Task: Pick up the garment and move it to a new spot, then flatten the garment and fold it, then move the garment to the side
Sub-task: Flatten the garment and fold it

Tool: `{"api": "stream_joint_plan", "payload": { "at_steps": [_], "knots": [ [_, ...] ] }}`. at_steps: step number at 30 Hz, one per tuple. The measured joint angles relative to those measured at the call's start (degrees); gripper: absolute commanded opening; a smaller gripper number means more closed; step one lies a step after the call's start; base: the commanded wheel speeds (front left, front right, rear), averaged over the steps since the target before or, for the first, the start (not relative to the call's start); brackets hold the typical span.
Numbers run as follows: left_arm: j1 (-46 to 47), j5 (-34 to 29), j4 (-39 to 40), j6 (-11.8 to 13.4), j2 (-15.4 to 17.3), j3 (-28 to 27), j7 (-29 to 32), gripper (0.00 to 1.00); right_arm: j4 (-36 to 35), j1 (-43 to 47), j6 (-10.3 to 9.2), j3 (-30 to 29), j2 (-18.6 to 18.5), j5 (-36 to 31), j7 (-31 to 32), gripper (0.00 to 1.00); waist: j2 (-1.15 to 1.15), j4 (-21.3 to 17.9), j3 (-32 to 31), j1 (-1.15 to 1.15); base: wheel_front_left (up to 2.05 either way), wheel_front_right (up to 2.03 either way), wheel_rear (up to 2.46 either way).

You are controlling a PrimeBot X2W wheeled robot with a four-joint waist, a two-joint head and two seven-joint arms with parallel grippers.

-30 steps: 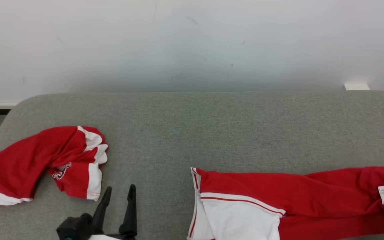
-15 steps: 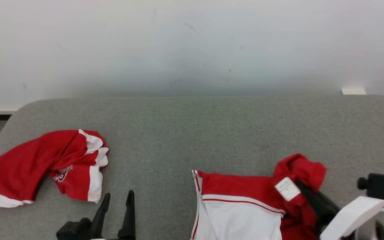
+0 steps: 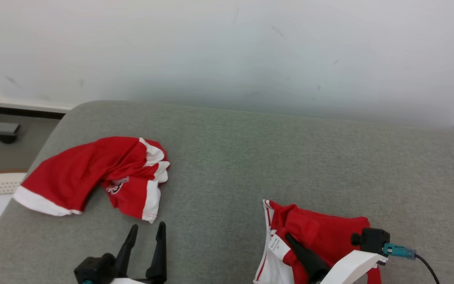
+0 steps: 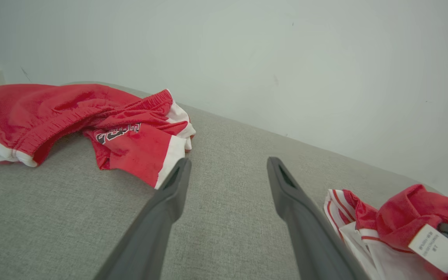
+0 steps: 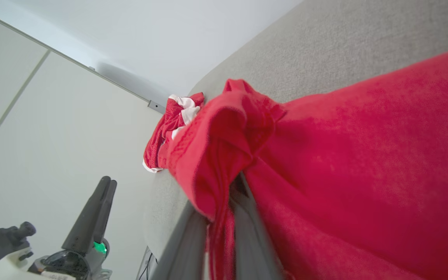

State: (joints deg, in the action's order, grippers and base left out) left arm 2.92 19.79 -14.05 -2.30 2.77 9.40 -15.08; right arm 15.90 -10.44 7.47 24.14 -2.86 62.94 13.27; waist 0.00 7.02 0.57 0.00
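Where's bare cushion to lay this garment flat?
Bare grey fabric cushion runs from the crumpled red-and-white shorts rightward, beyond the bunched red-and-white garment in the right pincer. Also bare between open left pincer and that garment. Crowded: left end, front right of centre.

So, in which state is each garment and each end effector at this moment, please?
Right end effector: shut on the right garment.
Left end effector: open, empty.
Right garment: bunched up, pinched at one edge.
Left garment: crumpled, lying free on the grey surface.
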Motion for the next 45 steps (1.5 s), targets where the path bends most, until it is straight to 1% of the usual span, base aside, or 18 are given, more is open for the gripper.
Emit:
{"api": "stream_joint_plan", "payload": {
  "at_steps": [3,4,5,6,8,11,14,17,20,22,24,28,31,34,36,38,41,45],
  "knots": [
    [0.2,0.0,-0.3,-0.1,0.0,0.0,0.0,1.00,6.2,-2.2,0.00,2.8,0.0,2.2,-4.2,0.00,0.00,1.6,0.1,0.00,0.00,0.00,0.00],
    [0.3,0.0,-0.3,-0.2,0.0,0.0,0.0,1.00,8.0,-3.1,0.00,3.7,0.0,3.0,-5.3,0.21,0.00,2.1,0.1,0.00,0.00,0.00,0.00],
    [0.4,0.0,-0.3,-0.2,0.0,-0.2,0.0,1.00,9.7,-3.9,0.00,4.5,0.0,3.9,-6.4,0.64,0.00,2.5,0.2,0.00,0.00,0.00,0.00],
    [0.4,0.0,-0.3,-0.2,0.0,-0.4,0.0,1.00,11.2,-4.7,0.00,5.4,0.0,4.9,-7.3,1.00,0.00,2.8,0.3,0.00,0.00,0.00,0.00],
    [0.4,0.0,-0.3,-0.2,0.0,-0.6,0.0,1.00,12.7,-6.3,0.00,7.7,0.0,6.6,-8.6,1.00,0.00,3.0,0.7,0.00,0.00,0.00,0.00],
    [0.4,0.0,-0.1,-0.2,0.0,-1.0,0.0,1.00,13.1,-8.2,0.00,10.3,0.1,9.7,-9.9,1.00,0.00,2.9,1.0,0.00,0.00,0.00,0.00],
    [0.4,0.0,0.1,0.0,0.0,-1.1,0.0,1.00,11.5,-9.1,0.00,11.5,0.0,12.6,-11.0,1.00,0.00,2.1,1.1,0.00,0.00,0.00,0.00],
    [0.3,0.0,0.5,0.3,0.0,-1.3,0.0,1.00,8.0,-9.4,0.00,11.0,0.1,14.3,-11.5,1.00,0.00,1.0,1.0,0.00,0.00,0.00,0.00],
    [0.2,0.5,1.1,0.3,0.0,-1.5,0.0,1.00,2.7,-9.3,0.00,9.6,-1.8,14.8,-11.8,1.00,0.00,-0.1,0.8,0.00,0.00,0.00,0.00],
    [0.1,0.6,1.4,0.4,0.0,-1.8,0.0,1.00,-0.9,-8.8,0.00,8.1,-4.3,14.6,-12.4,1.00,0.00,-1.0,0.8,0.00,0.00,0.00,0.00],
    [0.0,0.6,1.7,0.6,0.0,-2.0,0.0,1.00,-3.9,-7.9,0.00,6.4,-7.5,12.8,-13.8,1.00,0.00,-1.9,0.7,0.00,0.00,0.00,0.00],
    [-0.1,0.6,2.6,0.6,0.0,-2.6,0.0,1.00,-7.2,-6.2,0.00,2.3,-13.5,6.0,-17.6,1.00,0.00,-3.5,0.4,0.00,0.00,0.00,0.00],
    [-0.1,0.6,3.4,0.8,0.0,-2.7,0.0,1.00,-7.6,-4.9,0.00,-1.4,-16.6,-1.6,-21.0,1.00,0.00,-4.4,0.2,0.00,0.00,0.00,0.00],
    [-0.3,0.6,3.8,0.8,0.0,-2.9,0.0,1.00,-5.4,-3.5,0.00,-5.5,-18.9,-13.4,-24.0,1.00,0.00,-5.0,0.1,0.00,0.00,0.00,0.00],
    [-0.6,0.6,4.0,0.7,0.0,-2.9,0.0,1.00,-4.3,-2.3,0.00,-8.4,-18.2,-18.8,-24.7,1.00,0.00,-5.3,0.1,0.00,0.00,0.00,0.00],
    [-0.6,0.6,4.3,0.6,0.0,-3.0,0.0,1.00,-4.2,-1.2,0.01,-10.8,-16.3,-24.6,-25.6,1.00,0.00,-5.4,0.2,0.00,0.00,0.00,0.00],
    [-0.6,0.5,5.3,0.5,0.0,-3.3,0.0,1.00,-4.9,0.5,0.02,-15.8,-14.4,-33.7,-27.0,1.00,0.00,-5.7,0.2,0.00,0.00,0.00,0.00],
    [-0.8,-2.8,6.1,0.6,0.0,-3.8,0.0,1.00,-6.9,3.9,0.02,-20.4,-10.4,-40.7,-28.0,1.00,0.00,-6.1,0.0,0.00,0.00,0.00,0.00]
  ]
}}
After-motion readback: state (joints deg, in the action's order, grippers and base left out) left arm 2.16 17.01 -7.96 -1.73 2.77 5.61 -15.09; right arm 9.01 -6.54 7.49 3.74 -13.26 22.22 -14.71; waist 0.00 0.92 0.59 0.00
